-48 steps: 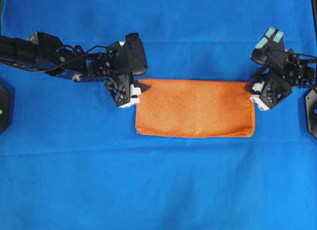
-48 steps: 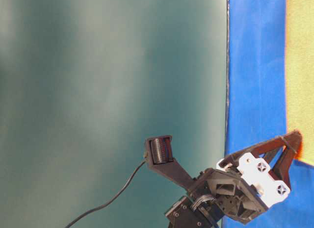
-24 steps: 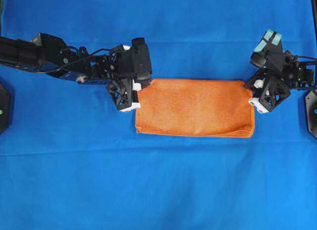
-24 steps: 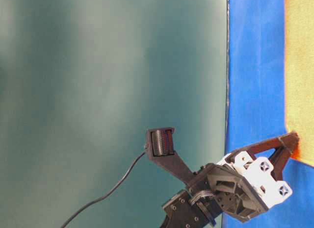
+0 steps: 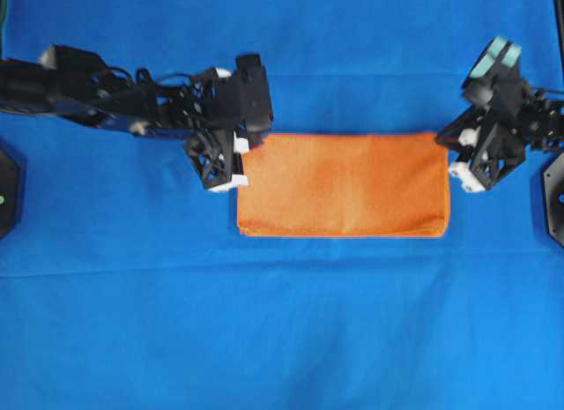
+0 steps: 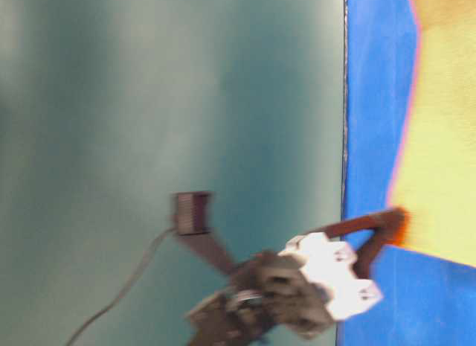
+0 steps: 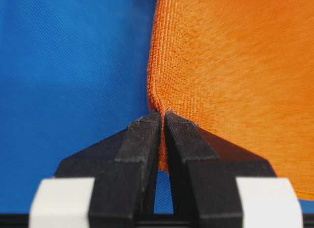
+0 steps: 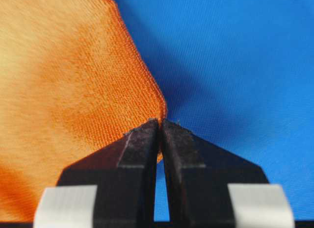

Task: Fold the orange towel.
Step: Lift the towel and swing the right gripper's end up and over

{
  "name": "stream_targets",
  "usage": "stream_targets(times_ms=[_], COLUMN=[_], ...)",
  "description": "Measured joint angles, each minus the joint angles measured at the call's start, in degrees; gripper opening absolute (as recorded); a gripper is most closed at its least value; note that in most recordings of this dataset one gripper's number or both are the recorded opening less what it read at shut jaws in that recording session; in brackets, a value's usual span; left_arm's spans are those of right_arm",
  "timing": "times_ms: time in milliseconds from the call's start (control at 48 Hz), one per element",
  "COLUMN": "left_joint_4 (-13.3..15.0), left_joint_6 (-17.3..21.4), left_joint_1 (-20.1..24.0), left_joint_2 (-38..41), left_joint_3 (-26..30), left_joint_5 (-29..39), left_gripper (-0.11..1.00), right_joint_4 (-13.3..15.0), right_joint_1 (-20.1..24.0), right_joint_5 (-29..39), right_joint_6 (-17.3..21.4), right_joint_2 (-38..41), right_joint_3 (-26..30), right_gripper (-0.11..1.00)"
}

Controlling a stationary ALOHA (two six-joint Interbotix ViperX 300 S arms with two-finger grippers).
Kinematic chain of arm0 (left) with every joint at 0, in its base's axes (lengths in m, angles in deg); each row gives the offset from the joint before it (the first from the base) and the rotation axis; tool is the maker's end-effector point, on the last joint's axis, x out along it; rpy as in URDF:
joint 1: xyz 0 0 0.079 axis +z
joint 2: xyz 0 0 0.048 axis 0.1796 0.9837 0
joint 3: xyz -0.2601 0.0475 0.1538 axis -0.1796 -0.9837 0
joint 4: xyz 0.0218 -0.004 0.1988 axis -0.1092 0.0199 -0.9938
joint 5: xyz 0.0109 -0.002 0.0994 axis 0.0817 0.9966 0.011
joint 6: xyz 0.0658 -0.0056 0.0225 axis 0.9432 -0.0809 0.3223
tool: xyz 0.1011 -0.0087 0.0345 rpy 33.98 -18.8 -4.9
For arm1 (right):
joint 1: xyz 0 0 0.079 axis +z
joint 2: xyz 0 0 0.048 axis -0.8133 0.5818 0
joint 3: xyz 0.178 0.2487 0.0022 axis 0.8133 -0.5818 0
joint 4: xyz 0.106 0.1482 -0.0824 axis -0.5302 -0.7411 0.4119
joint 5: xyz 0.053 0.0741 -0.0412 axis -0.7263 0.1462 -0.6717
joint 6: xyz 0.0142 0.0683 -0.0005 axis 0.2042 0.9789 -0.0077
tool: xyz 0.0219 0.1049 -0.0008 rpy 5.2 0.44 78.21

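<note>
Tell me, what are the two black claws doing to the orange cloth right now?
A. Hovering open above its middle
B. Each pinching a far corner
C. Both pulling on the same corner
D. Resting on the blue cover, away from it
B: the left gripper and right gripper are each shut on a far corner of the orange towel.

The orange towel [image 5: 344, 185] lies folded into a wide rectangle on blue cloth. Its two far corners are pinched and lifted slightly.

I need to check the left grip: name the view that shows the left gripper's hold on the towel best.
Left wrist view: the left gripper pinches the orange towel at its corner, jaws shut. Overhead shows it small; the other views miss it.
</note>
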Motion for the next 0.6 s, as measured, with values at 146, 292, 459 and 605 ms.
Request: stream_targets(times_ms=[146, 292, 459, 605], left_joint_4=[0.0, 0.0, 0.0, 0.0], left_joint_6=[0.0, 0.0, -0.09, -0.09], left_joint_1=[-0.35, -1.23, -1.41, -2.02], left_joint_2=[-5.54, -9.23, -9.67, -9.67], left_joint_3=[0.0, -0.09, -0.62, -0.7], left_joint_5=[1.67, 1.67, 1.58, 0.88], left_gripper=[0.02, 0.02, 0.02, 0.02], right_joint_4=[0.0, 0.0, 0.0, 0.0], right_joint_1=[0.44, 1.23, 1.32, 1.32], right_joint_5=[5.01, 7.38, 7.73, 7.03], right_joint_6=[-0.18, -0.18, -0.26, -0.18], right_joint_2=[-6.86, -12.66, -16.0, -15.21], right_joint_3=[0.97, 1.14, 1.14, 1.14], right_gripper=[0.03, 0.03, 0.03, 0.03])
